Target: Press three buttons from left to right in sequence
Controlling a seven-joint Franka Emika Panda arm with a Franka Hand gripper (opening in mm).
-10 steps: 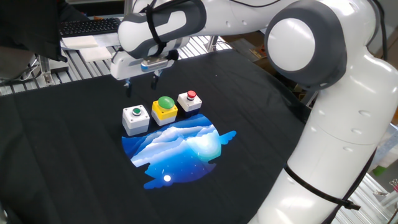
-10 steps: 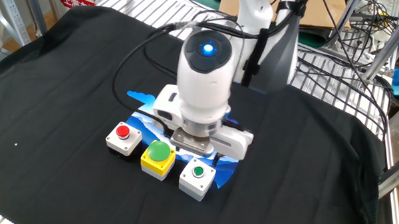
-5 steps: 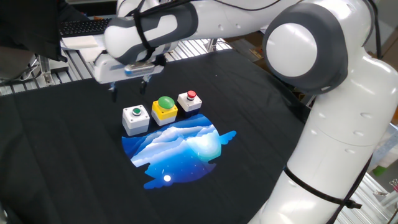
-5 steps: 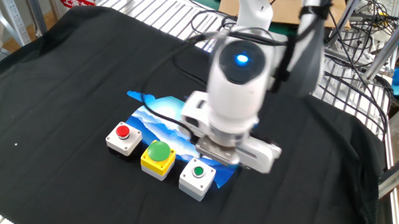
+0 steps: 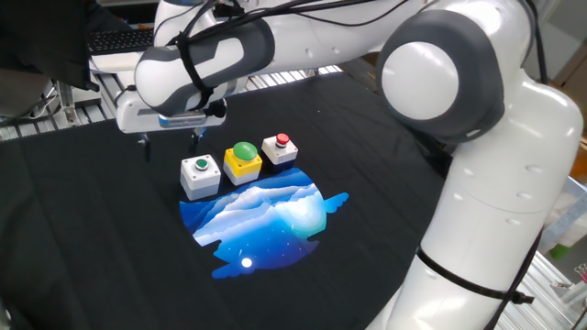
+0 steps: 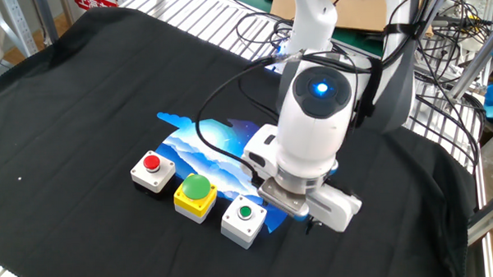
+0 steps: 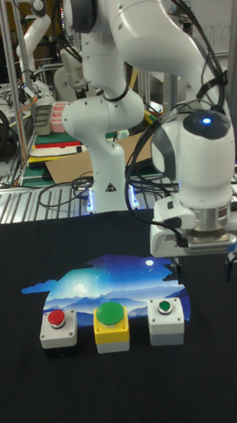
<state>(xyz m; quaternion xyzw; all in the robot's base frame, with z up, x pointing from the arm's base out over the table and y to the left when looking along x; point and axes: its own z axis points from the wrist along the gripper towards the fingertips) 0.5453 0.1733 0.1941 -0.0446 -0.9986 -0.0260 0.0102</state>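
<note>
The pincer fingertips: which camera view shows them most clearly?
The tall fixed view: both fingertips hang apart, clear against the black cloth. One fixed view shows them smaller, under the pincer. In the other fixed view the arm hides them.

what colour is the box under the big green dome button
Yellow: the middle box of the three, clearest in one fixed view.

3 buttons [image 5: 240, 161] sit in 1 row on the cloth [image 5: 92, 238].
</note>
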